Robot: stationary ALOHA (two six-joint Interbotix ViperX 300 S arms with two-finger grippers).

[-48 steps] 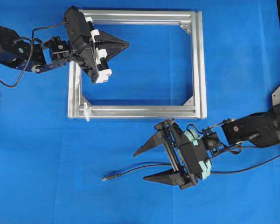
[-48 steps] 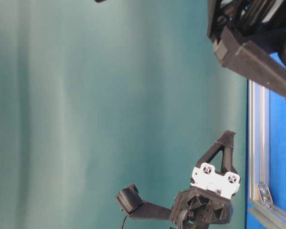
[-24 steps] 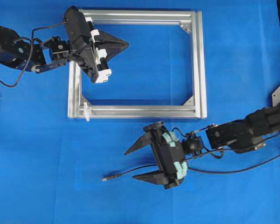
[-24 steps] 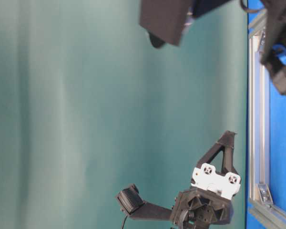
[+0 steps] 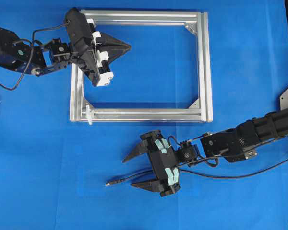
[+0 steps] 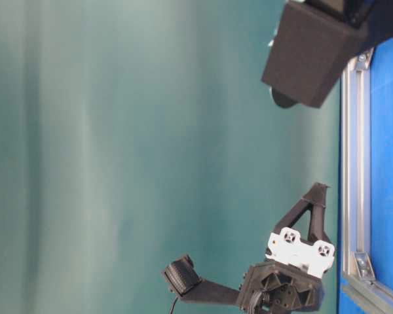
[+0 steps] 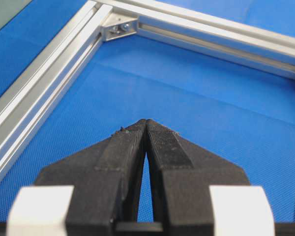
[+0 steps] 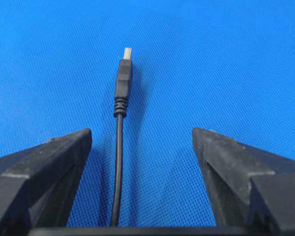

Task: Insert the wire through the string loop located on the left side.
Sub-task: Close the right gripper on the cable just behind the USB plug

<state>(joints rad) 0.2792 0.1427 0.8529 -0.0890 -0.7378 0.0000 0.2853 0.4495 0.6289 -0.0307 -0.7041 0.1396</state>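
The right gripper [image 5: 137, 170] is straddling the wire [image 5: 134, 176] with its jaws spread wide, nothing pinched yet; the plug end is lying on the blue cloth, well below the frame [image 5: 204, 67]. This looks like the pickup step. The left gripper [image 5: 127, 47] is hovering inside the frame, fingers pressed together and empty. Next the right needs to clamp near the plug, then carry it to the string loop [image 5: 89, 114].

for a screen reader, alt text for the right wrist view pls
A thin black wire with a small plug tip lies on blue cloth between the open fingers of the right tool, nearer the left one, untouched.
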